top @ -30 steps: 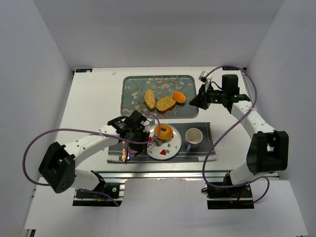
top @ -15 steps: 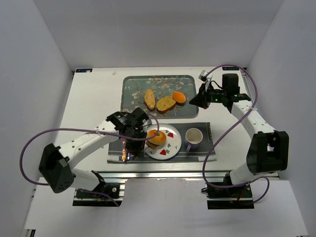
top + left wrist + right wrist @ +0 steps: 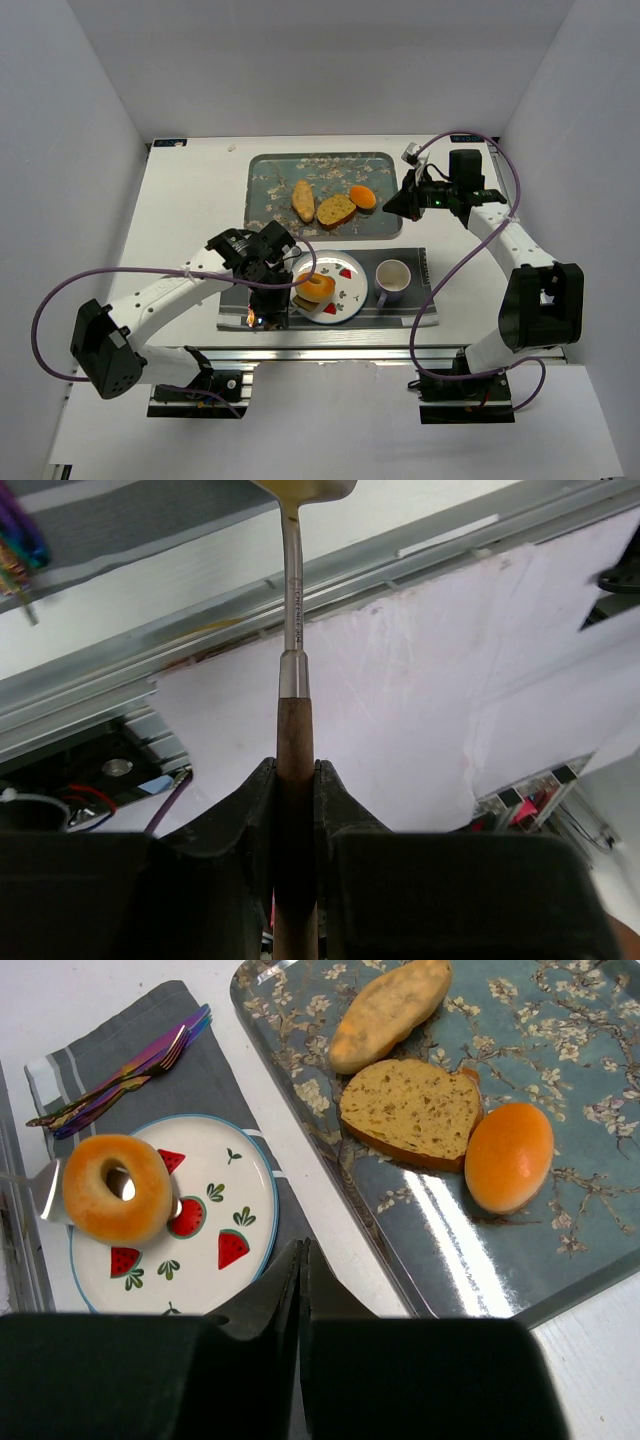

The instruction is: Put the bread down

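Golden bread flat on spatula, hole upward, over plate edge

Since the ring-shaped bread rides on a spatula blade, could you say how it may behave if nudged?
The bread lies flat, so it probably won't roll. The spatula blade under it looks smooth metal, so tilting may let it slide. Its crust looks firm, likely stiff.

The left arm and right arm had white tubular links and bulky black joint housings; a purple cable trailed each. A green light glowed at upper right.
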Controlling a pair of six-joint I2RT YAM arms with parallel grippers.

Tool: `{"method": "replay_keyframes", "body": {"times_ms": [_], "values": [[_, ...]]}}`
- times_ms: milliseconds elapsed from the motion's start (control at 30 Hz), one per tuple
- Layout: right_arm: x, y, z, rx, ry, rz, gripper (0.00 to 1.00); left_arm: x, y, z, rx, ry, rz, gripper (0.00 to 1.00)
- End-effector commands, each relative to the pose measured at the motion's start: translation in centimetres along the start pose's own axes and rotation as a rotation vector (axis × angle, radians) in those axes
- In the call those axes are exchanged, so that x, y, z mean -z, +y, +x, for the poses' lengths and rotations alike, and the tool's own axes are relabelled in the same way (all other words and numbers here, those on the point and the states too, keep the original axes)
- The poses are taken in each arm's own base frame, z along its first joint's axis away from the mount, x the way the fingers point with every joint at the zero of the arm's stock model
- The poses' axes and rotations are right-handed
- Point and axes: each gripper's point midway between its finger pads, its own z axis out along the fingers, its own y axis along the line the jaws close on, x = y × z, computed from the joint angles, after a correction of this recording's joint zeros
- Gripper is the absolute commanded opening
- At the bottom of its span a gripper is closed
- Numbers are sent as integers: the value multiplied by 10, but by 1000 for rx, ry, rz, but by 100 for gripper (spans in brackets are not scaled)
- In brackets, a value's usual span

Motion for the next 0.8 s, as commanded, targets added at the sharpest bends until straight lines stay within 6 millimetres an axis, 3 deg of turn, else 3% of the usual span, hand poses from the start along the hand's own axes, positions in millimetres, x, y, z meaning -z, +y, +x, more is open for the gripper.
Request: {"method": "replay_keyframes", "body": {"times_ms": [0, 67, 267, 533, 633, 767], "values": [[0, 0, -14, 27, -40, -19, 2, 6, -30, -14, -53, -19, 122, 0], [1, 1, -13, 32, -36, -17, 3, 2, -40, -17, -60, -1, 169, 0], [3, 2, -8, 41, -24, -10, 3, -2, -55, 2, 22, 134, 276, 0], [2, 3, -8, 36, -28, -16, 2, 14, -72, -18, 108, 119, 424, 0], [2, 3, -8, 35, -29, -19, 2, 15, -68, -22, 154, 112, 461, 0], [3, 4, -10, 36, -33, -18, 2, 4, -57, -9, 203, 170, 456, 0]]}}
